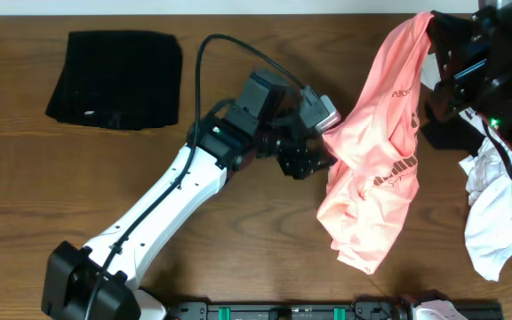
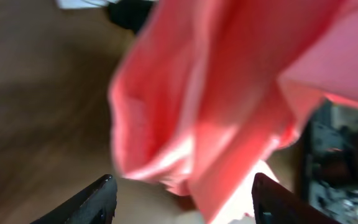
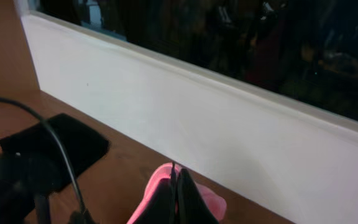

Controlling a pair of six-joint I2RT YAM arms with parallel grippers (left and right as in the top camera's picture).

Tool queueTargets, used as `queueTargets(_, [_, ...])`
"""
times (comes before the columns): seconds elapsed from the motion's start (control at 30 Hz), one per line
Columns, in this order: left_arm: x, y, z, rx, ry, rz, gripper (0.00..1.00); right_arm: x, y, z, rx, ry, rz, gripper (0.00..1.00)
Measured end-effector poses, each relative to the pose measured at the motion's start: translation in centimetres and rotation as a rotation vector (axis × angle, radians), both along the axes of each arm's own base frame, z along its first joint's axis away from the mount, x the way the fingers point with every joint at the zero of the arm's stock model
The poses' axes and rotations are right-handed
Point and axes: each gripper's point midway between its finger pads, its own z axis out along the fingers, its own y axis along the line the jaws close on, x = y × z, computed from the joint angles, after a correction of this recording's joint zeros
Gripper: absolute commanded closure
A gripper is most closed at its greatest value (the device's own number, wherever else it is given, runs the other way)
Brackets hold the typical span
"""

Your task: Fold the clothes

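Evidently the step in hand is spreading out the salmon-pink T-shirt (image 1: 372, 169), not yet folding it. The right gripper (image 3: 178, 196) is closed, with a bit of the pink cloth pinched between its fingers. Overhead, that corner is at the far right of the surface (image 1: 238, 267), and the rest of the shirt trails down and toward the near edge in a crumpled, twisted band, printed side up. The left gripper (image 2: 185, 204) is spread wide and holds nothing. Its wrist view shows both fingers well apart at the bottom, with a blurred pink fold hanging just ahead of them. Overhead, it sits at the shirt's left edge, about midway along it.

I judge the task to be at an early stage. A folded black rectangle (image 1: 114, 78) already lies neatly at the far left, well apart from the work, and a white garment (image 1: 492, 227) lies bunched at the right, untouched.

The next move probably calls for the left gripper to advance onto the near fold and close on a single layer. The two arms can then draw apart and lay the shirt flat. Catching several layers at once would keep the twist in.
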Motion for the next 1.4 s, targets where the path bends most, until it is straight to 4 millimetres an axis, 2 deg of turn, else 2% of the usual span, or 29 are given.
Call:
queueTargets(0.4, [3.1, -0.6, 1.2, -0.026, -0.14, 0.067, 0.3, -0.1, 0.1, 0.0, 0.001, 0.002, 0.009, 0.99])
queueTargets(0.6, [3.9, -1.2, -1.0, -0.007, -0.112, 0.065, 0.31, -0.1, 0.3, 0.0, 0.002, 0.001, 0.018, 0.99])
queueTargets(0.63, [4.0, -1.3, -1.3, -0.004, -0.106, 0.065, 0.34, -0.2, 0.3, 0.0, 0.002, 0.001, 0.02, 0.99])
queueTargets(0.67, [4.0, -1.3, -1.6, -0.002, -0.101, 0.065, 0.43, -0.2, 0.3, 0.0, 0.003, 0.001, 0.02, 0.99])
queueTargets(0.73, [4.2, -1.4, -1.7, -0.007, -0.093, 0.071, 0.75, -0.2, 0.3, 0.0, 0.003, 0.0, 0.02, 0.99])
queueTargets(0.8, [4.5, -1.6, -1.3, -0.021, -0.108, 0.074, 0.92, -0.2, 0.3, 0.0, 0.003, 0.001, 0.021, 0.99])
queueTargets(0.9, [5.2, -1.4, -0.8, -0.047, -0.105, 0.103, 0.94, -0.2, 0.3, 0.0, 0.003, 0.001, 0.021, 0.99])
queueTargets(1.0, [6.3, -0.3, -0.3, -0.061, -0.092, 0.152, 0.94, -0.2, 0.3, 0.0, 0.003, 0.001, 0.021, 0.99])
queueTargets(1.13, [7.7, 2.1, 1.7, -0.091, -0.101, 0.228, 0.94, -0.2, 0.4, 0.1, 0.004, -0.002, 0.023, 0.99])
queueTargets(1.2, [8.2, 3.7, 3.5, -0.114, -0.123, 0.27, 0.94, -0.2, 0.4, 0.1, 0.004, -0.005, 0.026, 0.99])
queueTargets(1.3, [8.4, 6.7, 7.4, -0.161, -0.185, 0.337, 0.94, -0.2, 0.5, 0.2, 0.006, -0.006, 0.034, 0.99])
queueTargets(1.4, [7.7, 10.1, 11.7, -0.208, -0.258, 0.407, 0.94, -0.3, 0.7, 0.2, 0.007, -0.006, 0.043, 0.99])
